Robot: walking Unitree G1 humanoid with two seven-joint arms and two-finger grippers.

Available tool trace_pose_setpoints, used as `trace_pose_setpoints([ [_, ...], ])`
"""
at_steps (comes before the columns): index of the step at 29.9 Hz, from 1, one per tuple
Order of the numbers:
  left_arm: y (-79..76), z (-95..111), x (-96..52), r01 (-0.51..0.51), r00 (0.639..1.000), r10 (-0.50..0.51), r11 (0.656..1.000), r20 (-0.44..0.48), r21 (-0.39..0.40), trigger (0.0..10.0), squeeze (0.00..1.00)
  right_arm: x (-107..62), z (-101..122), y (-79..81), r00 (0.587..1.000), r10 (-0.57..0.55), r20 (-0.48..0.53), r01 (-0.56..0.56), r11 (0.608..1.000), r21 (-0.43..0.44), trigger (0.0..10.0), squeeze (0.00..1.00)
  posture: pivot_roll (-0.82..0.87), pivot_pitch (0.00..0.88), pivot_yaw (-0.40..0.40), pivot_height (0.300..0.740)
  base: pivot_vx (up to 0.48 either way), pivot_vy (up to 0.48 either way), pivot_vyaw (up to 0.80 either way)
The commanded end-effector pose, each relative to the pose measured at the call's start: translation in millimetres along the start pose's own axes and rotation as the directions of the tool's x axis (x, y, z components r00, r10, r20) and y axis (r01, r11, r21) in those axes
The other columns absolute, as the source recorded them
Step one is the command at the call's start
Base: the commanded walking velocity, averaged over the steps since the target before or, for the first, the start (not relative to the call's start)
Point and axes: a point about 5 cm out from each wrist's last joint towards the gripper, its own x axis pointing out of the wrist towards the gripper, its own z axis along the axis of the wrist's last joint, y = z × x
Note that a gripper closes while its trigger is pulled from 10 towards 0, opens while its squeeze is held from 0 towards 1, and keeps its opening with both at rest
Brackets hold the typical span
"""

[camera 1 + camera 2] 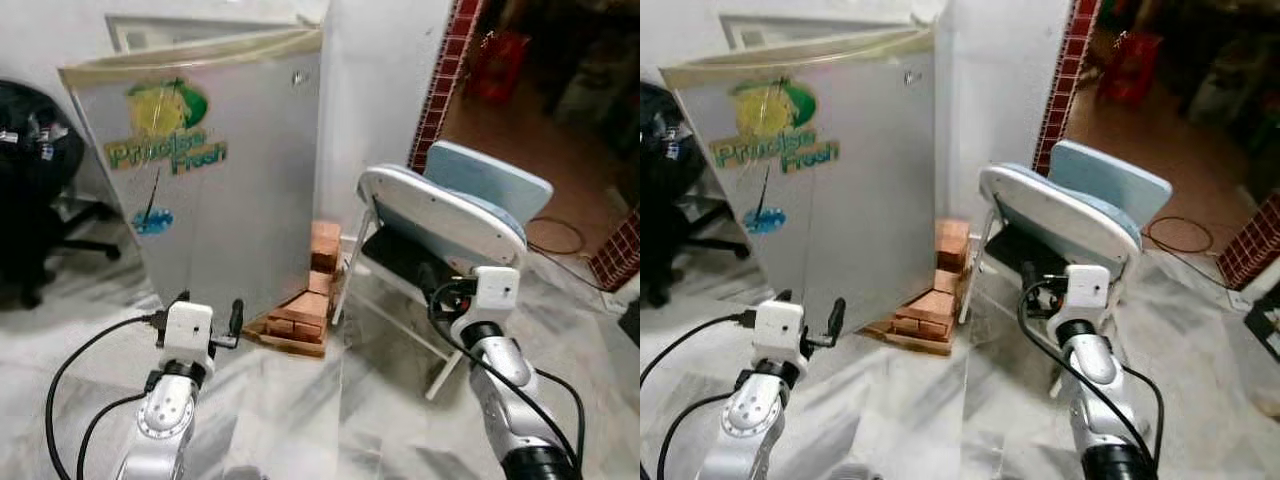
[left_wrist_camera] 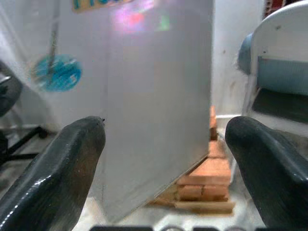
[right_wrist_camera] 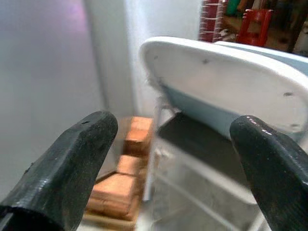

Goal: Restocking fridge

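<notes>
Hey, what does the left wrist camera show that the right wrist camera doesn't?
Left wrist alone: the blue round sticker on the fridge and a bit of the black office chair. Right wrist alone: a red stool beyond the brick pillar. Both: their own open hand, left hand and right hand, the fridge's grey side, the stacked bricks under it, and the folding chair.

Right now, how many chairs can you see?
2. An unfolded white chair stands right of the fridge; a black office chair stands to the fridge's left, partly cut off.
</notes>
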Motion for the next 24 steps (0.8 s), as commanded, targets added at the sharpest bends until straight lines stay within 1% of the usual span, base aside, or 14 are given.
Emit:
trace_pose_setpoints([
  [1,0.0,4.5,4.9,0.004,1.000,-0.004,1.000,0.017,-0.004,10.0,0.00,3.2,10.7,-3.6,0.999,-0.016,0.034,0.016,1.000,-0.012,10.0,0.00,0.05,0.000,-0.025,0.740,0.000,0.480,-0.40],
  [6,0.2,4.4,5.6,0.004,1.000,-0.004,1.000,0.018,-0.009,10.0,0.00,2.2,10.3,-3.5,0.999,-0.020,0.033,0.021,1.000,-0.011,10.0,0.00,0.05,0.000,-0.023,0.740,0.000,0.480,-0.52],
  [9,-2.4,4.3,5.9,0.009,1.000,-0.009,1.000,0.019,-0.014,10.0,0.00,1.7,9.4,-2.6,0.999,-0.022,0.030,0.022,1.000,-0.009,10.0,0.00,0.05,0.000,-0.022,0.740,0.000,0.480,-0.70],
  [17,-2.5,3.6,5.8,0.014,1.000,-0.013,1.000,0.019,-0.015,10.0,0.00,0.6,9.7,-3.1,0.999,-0.025,0.030,0.025,1.000,-0.011,10.0,0.00,0.05,0.000,-0.024,0.740,0.000,0.478,-0.68],
  [19,-2.7,3.3,5.8,0.014,1.000,-0.014,1.000,0.018,-0.016,10.0,0.00,0.9,10.1,-4.0,0.999,-0.026,0.030,0.026,1.000,-0.012,10.0,0.00,0.05,0.000,-0.024,0.740,0.000,0.480,-0.43],
  [24,-5.8,3.7,7.5,0.021,1.000,-0.020,1.000,0.021,-0.019,10.0,0.00,3.8,12.9,-5.2,0.999,-0.025,0.036,0.026,0.999,-0.020,10.0,0.00,0.04,0.000,-0.023,0.740,0.000,0.478,0.00],
])
